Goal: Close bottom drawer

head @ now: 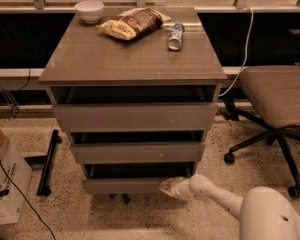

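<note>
The bottom drawer (pixel 125 185) is the lowest of three grey-brown drawers in the cabinet. It stands only slightly out, with a dark gap above its flat front. My gripper (pixel 166 187) is at the end of a white arm that comes in from the lower right. It presses against the right end of the bottom drawer's front. The middle drawer (pixel 137 152) and the top drawer (pixel 135 116) sit above, each with a dark gap over it.
On the cabinet top (pixel 90 59) lie a white bowl (pixel 89 10), a snack bag (pixel 131 23) and a can (pixel 175 36) on its side. An office chair (pixel 277 101) stands right. A cardboard box (pixel 2 176) and a black bar (pixel 47 161) are left on the floor.
</note>
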Available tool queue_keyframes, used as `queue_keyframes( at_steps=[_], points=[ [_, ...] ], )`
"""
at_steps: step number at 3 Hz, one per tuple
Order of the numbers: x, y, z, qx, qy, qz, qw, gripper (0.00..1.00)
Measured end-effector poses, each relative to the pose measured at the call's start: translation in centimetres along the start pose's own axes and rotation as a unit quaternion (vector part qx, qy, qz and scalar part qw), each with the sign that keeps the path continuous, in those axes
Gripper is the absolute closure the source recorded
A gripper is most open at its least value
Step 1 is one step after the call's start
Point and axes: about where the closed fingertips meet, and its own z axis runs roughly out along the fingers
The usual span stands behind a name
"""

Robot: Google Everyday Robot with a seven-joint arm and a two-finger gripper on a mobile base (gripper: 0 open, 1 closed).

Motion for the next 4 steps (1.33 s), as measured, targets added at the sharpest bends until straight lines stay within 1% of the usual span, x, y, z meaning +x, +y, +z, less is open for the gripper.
queue_keyframes(
  at_steps=[1,4],
  points=[
    [-0.04,0.16,0.14,-0.001,0.000,0.000,1.0000,0.81],
    [-0.20,0.75,0.65,-0.007,-0.001,0.000,1.0000,0.11]
  ],
)
